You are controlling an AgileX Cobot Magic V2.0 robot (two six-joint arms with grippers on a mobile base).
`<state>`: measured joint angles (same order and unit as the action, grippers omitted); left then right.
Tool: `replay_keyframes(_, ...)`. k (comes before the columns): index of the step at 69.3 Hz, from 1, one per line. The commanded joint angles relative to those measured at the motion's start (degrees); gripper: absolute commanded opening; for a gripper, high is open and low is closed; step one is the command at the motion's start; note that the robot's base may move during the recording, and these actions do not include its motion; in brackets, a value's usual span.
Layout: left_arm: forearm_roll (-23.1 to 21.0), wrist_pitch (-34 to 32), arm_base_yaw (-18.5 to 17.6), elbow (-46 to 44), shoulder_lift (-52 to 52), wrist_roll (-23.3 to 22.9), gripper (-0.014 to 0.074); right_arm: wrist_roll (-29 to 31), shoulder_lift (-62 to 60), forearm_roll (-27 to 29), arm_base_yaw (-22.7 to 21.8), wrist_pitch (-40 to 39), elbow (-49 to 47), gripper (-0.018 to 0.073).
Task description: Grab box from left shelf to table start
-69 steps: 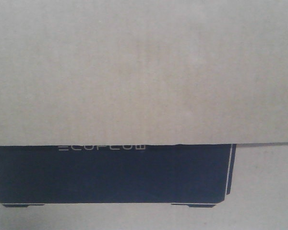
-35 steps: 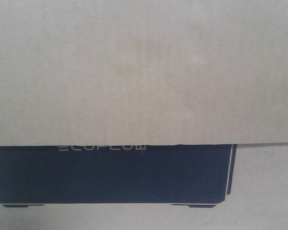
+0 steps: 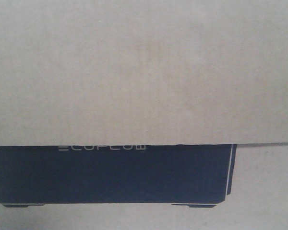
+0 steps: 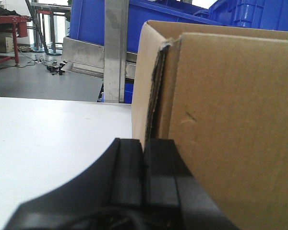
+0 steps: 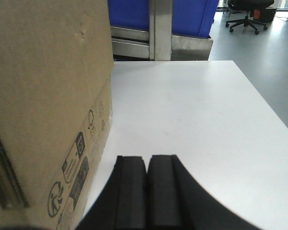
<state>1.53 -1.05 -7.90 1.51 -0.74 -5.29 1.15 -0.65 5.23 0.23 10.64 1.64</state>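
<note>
Box (image 5: 48, 96) on white table (image 5: 192, 110)

closed left gripper (image 4: 144, 165) fingers touch the box (image 4: 221, 120).

The box (image 3: 144, 72) is matt brown corrugated cardboard, faintly ribbed, with a flat black printed panel and pale lettering; beside the left claw (image 4: 144, 158) its cut flap edge shows the fluted layers. The table (image 5: 192, 120) under the box is smooth, white and slightly sheeny. Both claws, the right claw (image 5: 147, 165) too, look like matt black rubbery plastic. Behind the box stand brushed metal posts (image 4: 116, 48) and glossy blue plastic crates (image 4: 259, 14).
</note>
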Motion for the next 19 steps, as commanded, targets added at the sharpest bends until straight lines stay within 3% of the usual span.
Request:
replay_keyframes(1,-0.3,-5.1,-0.4,0.0,-0.8,0.2,-0.0092,-0.1,-0.5,0.1,-0.3,-4.7,0.3,0.0057)
replay_keyframes(19,-0.3,-5.1,-0.4,0.0,-0.8,0.2,-0.0092,-0.1,-0.5,0.1,-0.3,-4.7,0.3,0.0057)
